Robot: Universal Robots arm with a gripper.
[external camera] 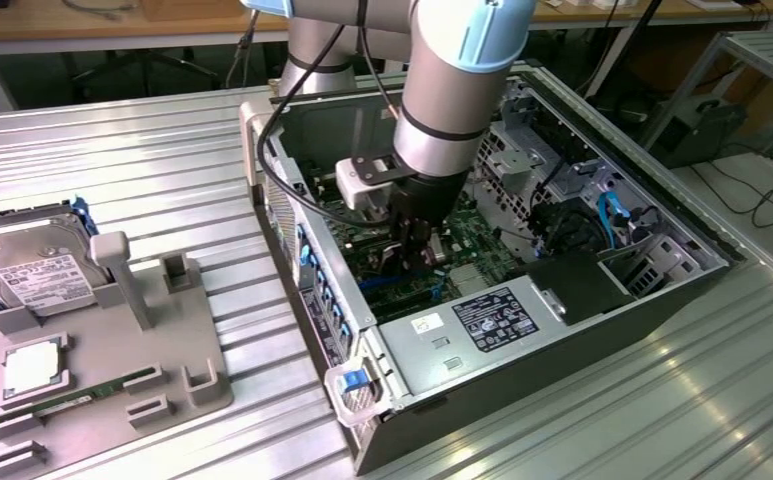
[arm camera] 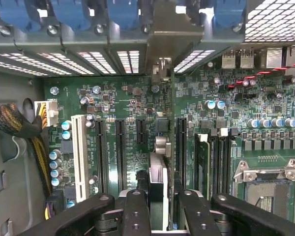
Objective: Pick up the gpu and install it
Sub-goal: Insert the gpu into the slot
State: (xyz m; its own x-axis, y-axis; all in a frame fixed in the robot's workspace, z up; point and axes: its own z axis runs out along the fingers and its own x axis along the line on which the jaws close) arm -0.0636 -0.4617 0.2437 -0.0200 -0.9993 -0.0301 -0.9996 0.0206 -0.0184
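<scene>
Inside the open computer case (external camera: pixel 493 330), my gripper (external camera: pixel 413 238) hangs low over the green motherboard (external camera: pixel 473 255). In the wrist view the gpu (arm camera: pixel 158 172) appears edge-on as a thin upright card between my two black fingers (arm camera: pixel 136 211), and my gripper (arm camera: pixel 160 214) is shut on it. Its pale metal bracket (arm camera: pixel 174 34) reaches up to the case's rear slot openings. The card stands just above the motherboard (arm camera: pixel 132 98), in line with the long black expansion slots (arm camera: pixel 120 147). Whether its lower edge touches a slot is hidden.
A silver hard drive (external camera: pixel 33 265), a square chip (external camera: pixel 33 365) and a slim memory stick (external camera: pixel 86 392) rest on the grey fixture (external camera: pixel 159 360) at the exterior view's left. Near the card are a white slot (arm camera: pixel 79 152), a braided cable bundle (arm camera: pixel 14 125), a memory module (arm camera: pixel 202 162) and the processor socket (arm camera: pixel 268 189).
</scene>
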